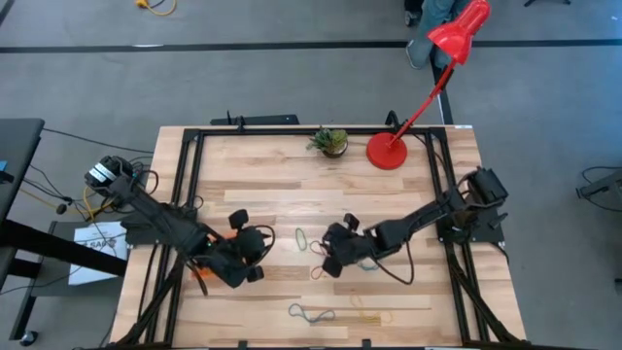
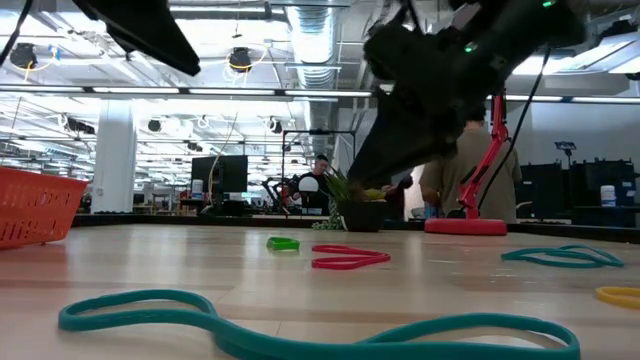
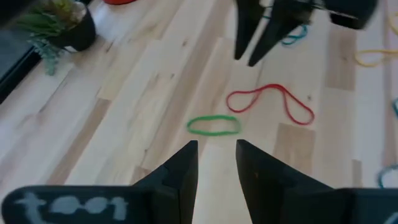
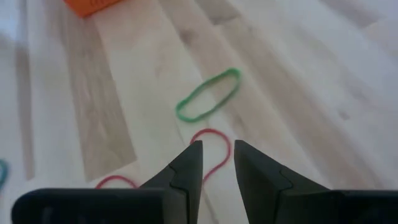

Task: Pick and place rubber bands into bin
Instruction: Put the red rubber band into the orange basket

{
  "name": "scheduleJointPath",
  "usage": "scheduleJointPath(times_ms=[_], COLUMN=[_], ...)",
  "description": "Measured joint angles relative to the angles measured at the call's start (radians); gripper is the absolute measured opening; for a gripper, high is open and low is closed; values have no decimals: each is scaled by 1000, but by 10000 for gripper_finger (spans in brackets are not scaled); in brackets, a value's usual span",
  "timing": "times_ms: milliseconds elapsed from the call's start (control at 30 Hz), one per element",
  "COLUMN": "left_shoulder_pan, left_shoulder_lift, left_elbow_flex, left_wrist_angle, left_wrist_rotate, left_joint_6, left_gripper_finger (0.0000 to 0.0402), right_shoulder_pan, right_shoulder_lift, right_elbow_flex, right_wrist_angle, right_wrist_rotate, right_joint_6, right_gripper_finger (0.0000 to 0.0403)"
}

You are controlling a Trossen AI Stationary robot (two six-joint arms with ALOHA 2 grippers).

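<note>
High view: both arms reach in over the middle of the bench (image 1: 282,165). Left end effector (image 1: 255,255) sits beside the bin (image 1: 220,236), toward the left edge; most of the bin is hidden under the arm, only an orange sliver shows. Fingers stand slightly apart with bare wood between them in the left wrist view, nothing held. It points toward the green band (image 3: 213,125), which is probably its next target.

Right end effector (image 1: 330,261) hovers at bench centre over the red band (image 4: 211,152). Fingers narrowly parted, nothing between them, tips just above the red loop; this looks like a line-up for a pinch.

Bands lie scattered flat: green and red at centre, a teal one (image 2: 300,325) near the front edge, another teal (image 2: 562,256) and a yellow (image 2: 618,295) out to the right in the low view. All lie loose on the wood, none seen in the bin.

Lamp (image 1: 408,107) and a small potted plant (image 1: 330,142) stand by the far edge, clear of the work.

Writing: white marks on the left end effector's body, too blurred to read. No brands legible.
</note>
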Motion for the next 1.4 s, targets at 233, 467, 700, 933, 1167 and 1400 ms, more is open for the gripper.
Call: scheduleJointPath(times_ms=[233, 467, 700, 933, 1167, 1400], left_shoulder_pan=[50, 81, 89, 89, 89, 89], left_shoulder_lift=[0, -1, -1, -1, -1, -1], left_elbow_flex=[0, 0, 0, 0, 0, 0], left_wrist_angle=[2, 41, 45, 42, 43, 43], left_wrist_rotate=[0, 0, 1, 2, 2, 2], left_joint_6=[-4, 11, 24, 38, 39, 39], left_gripper_finger=[100, 100, 100, 100, 100, 100], right_shoulder_pan=[82, 82, 43, 37, 36, 49], right_shoulder_lift=[29, 161, 243, 256, 257, 245], right_elbow_flex=[1, 60, 121, 134, 132, 124], right_wrist_angle=[37, 58, -35, -60, -63, 46], right_wrist_rotate=[114, 87, 73, 51, 39, 5], right_joint_6=[1, 1, 45, 88, 86, -38], right_gripper_finger=[86, 86, 86, 86, 53, 8])
